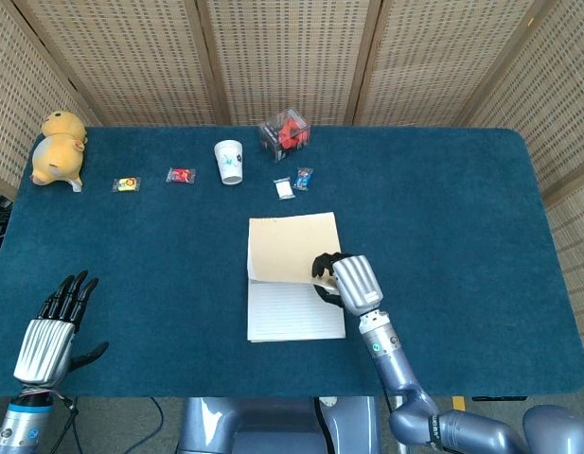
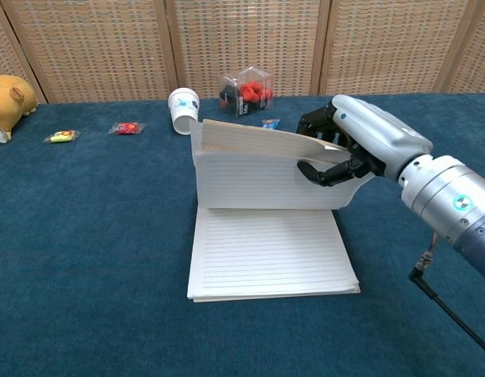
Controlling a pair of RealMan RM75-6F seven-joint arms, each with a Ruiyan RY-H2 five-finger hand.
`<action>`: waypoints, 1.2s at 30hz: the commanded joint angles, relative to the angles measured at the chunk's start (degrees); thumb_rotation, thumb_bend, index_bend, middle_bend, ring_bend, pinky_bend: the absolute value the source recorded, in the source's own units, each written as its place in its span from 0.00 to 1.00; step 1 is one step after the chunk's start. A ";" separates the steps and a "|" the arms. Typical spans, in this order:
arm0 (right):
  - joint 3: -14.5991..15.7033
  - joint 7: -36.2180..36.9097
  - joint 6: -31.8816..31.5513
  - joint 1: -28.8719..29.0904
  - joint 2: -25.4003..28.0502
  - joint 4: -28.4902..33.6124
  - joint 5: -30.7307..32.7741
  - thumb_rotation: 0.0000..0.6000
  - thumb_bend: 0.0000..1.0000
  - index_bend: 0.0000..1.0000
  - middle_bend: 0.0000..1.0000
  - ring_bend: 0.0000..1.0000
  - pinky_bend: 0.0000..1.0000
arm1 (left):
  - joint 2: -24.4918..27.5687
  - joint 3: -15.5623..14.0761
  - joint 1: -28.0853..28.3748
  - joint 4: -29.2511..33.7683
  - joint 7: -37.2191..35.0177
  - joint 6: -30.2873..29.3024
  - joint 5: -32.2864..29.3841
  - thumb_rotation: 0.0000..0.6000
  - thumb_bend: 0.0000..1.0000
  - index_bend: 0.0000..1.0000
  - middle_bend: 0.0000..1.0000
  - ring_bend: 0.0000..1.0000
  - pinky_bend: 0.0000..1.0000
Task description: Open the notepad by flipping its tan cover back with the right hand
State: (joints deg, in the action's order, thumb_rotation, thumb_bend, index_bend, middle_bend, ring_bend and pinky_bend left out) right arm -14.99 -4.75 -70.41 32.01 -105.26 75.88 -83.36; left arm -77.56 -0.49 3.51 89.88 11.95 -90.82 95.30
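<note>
The notepad point(image 1: 293, 312) point(image 2: 266, 255) lies at the table's middle, its lined white page showing. Its tan cover point(image 1: 287, 248) point(image 2: 258, 140), with a thick sheaf of pages under it, is lifted up and tilted toward the far side. My right hand point(image 1: 348, 282) point(image 2: 360, 145) grips the cover's right edge, fingers over the top and thumb beneath the sheaf. My left hand point(image 1: 57, 326) hovers well above the table at the near left, fingers apart and holding nothing; it shows only in the head view.
Along the far side stand a yellow plush toy point(image 1: 57, 147), two small candies point(image 1: 126, 183) point(image 1: 181, 175), a white paper cup point(image 1: 229, 161), a clear box of red pieces point(image 1: 285, 132) and two small packets point(image 1: 284, 188).
</note>
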 commanded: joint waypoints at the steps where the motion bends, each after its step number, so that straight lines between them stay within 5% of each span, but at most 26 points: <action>1: -0.31 0.05 -0.26 0.04 0.76 0.43 0.24 1.00 0.63 0.75 0.69 0.62 0.71 | 0.00 -0.01 0.01 0.00 -0.01 0.10 -0.08 1.00 0.07 0.00 0.00 0.00 0.17; 10: 1.95 3.17 -3.01 -1.90 4.78 3.09 -1.69 1.00 0.63 0.76 0.70 0.63 0.72 | -0.15 -0.03 0.14 -0.10 0.20 0.34 -0.10 1.00 0.07 0.00 0.00 0.00 0.17; 28: 15.30 8.86 -11.83 -9.12 10.92 6.14 -13.65 1.00 0.63 0.76 0.71 0.64 0.72 | -0.55 -0.55 -0.09 0.09 1.56 -0.19 0.98 1.00 0.07 0.00 0.00 0.00 0.17; 36: 18.13 8.23 -13.65 -11.67 11.49 6.90 -15.03 1.00 0.63 0.76 0.71 0.64 0.73 | -0.56 -0.59 -0.12 0.07 1.57 -0.31 1.17 1.00 0.07 0.00 0.00 0.00 0.17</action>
State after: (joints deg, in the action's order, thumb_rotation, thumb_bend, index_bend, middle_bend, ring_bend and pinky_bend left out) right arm 2.67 3.58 -83.67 20.80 -93.88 82.67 -98.12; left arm -78.12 -1.07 3.38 89.96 13.52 -91.14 96.47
